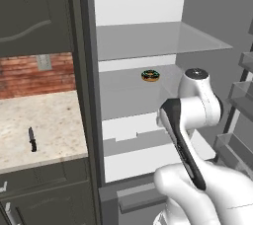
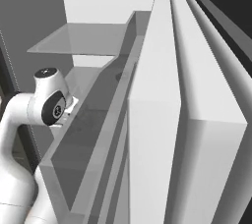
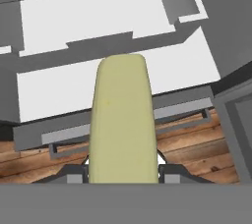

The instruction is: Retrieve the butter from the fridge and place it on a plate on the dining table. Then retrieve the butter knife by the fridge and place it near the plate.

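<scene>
In the hand view the butter (image 3: 123, 120), a pale yellow-green block, stands upright between my two dark fingertips (image 3: 74, 173), and my gripper (image 3: 123, 173) is shut on it. Behind the butter lie the white lower shelves of the open fridge (image 1: 138, 2), with wooden floor below. The white arm (image 1: 195, 105) reaches in front of the fridge's lower shelves and hides the hand in the left base view. The black butter knife (image 1: 32, 139) lies on the stone counter (image 1: 54, 125) left of the fridge. The plate and the dining table are out of view.
A brown donut (image 1: 149, 75) sits on the fridge's middle glass shelf. The open fridge door (image 2: 162, 144) with its shelves stands close on the right. Dark-grey cabinets (image 1: 34, 7) hang above the counter, with a brick wall (image 1: 29, 73) behind it.
</scene>
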### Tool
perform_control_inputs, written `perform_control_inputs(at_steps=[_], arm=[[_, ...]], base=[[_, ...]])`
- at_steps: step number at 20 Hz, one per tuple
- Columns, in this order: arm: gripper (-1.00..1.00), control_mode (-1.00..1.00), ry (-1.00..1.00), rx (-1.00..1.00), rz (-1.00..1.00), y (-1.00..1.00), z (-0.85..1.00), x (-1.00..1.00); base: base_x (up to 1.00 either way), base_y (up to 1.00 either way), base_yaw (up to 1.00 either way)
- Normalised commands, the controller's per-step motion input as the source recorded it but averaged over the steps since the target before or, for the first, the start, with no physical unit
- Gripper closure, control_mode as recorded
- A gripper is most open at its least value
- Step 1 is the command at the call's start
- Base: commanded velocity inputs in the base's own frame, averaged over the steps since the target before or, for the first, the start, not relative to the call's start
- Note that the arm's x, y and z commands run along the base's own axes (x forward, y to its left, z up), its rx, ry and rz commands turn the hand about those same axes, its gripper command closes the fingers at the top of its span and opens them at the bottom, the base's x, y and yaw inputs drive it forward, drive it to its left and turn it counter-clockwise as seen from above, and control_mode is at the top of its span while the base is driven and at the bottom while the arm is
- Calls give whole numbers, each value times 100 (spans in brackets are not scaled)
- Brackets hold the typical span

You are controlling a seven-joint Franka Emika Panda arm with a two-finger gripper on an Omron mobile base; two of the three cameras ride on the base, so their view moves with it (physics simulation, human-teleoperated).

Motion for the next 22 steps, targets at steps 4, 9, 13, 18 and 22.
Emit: perform_control_inputs(at_steps=[4,9,13,18,22], arm=[[100,-100,8,2,9,0,29,-21],[100,-100,0,0,0,0,0,0],[100,100,0,0,0,0,0,-1],[100,100,0,0,0,0,0,0],[100,100,0,0,0,0,0,0]], base=[[0,0,0],[0,0,0],[-8,9,0],[-61,97,-39],[-58,71,-60]])
